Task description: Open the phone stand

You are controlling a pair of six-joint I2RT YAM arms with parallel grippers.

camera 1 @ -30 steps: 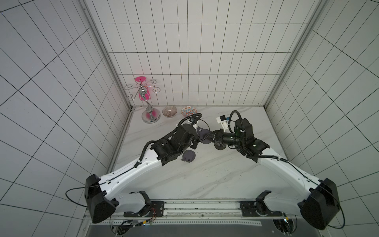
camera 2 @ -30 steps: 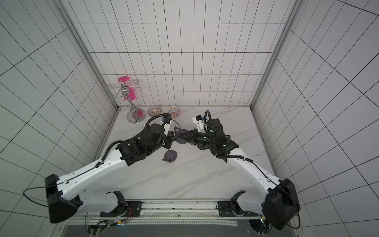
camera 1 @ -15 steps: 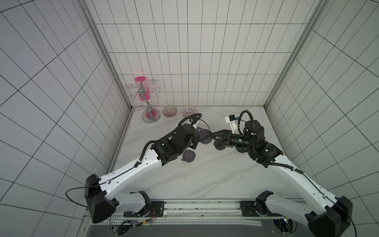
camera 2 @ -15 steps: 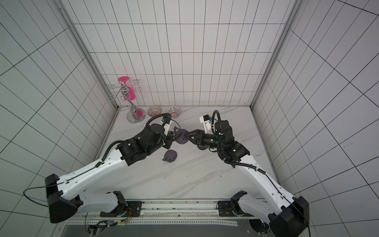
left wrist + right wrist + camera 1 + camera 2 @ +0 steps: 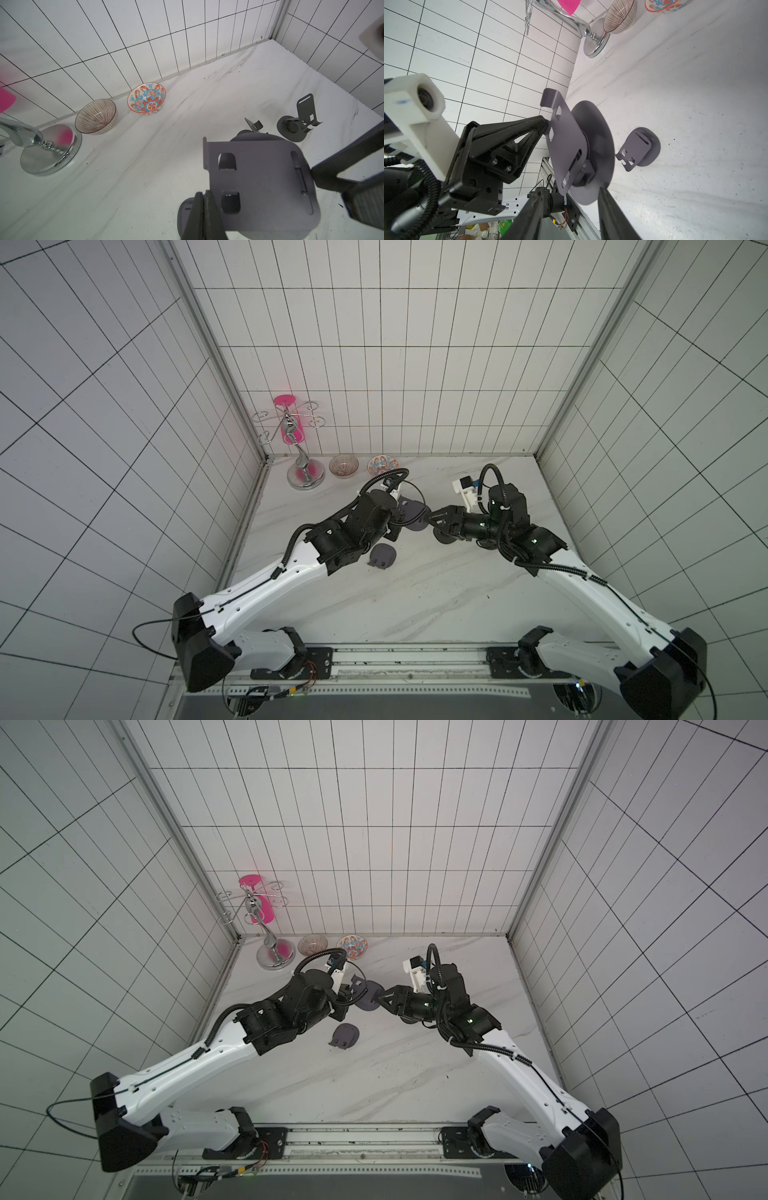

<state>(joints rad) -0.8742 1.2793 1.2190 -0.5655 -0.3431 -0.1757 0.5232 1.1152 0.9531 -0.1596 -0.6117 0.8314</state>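
Grey phone stand [image 5: 571, 141] aloft in left hand [image 5: 545, 124], right hand [image 5: 433, 520] alongside.

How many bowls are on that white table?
2. A brown-striped bowl sits by the back wall beside the chrome stand; an orange-and-blue patterned bowl sits right next to it. The arms might hide more.

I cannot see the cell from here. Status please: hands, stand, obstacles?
Left hand shut on stand, at plate edge; stand off the table. Right hand open beside it, no grip. Other stand lies on table, apart.
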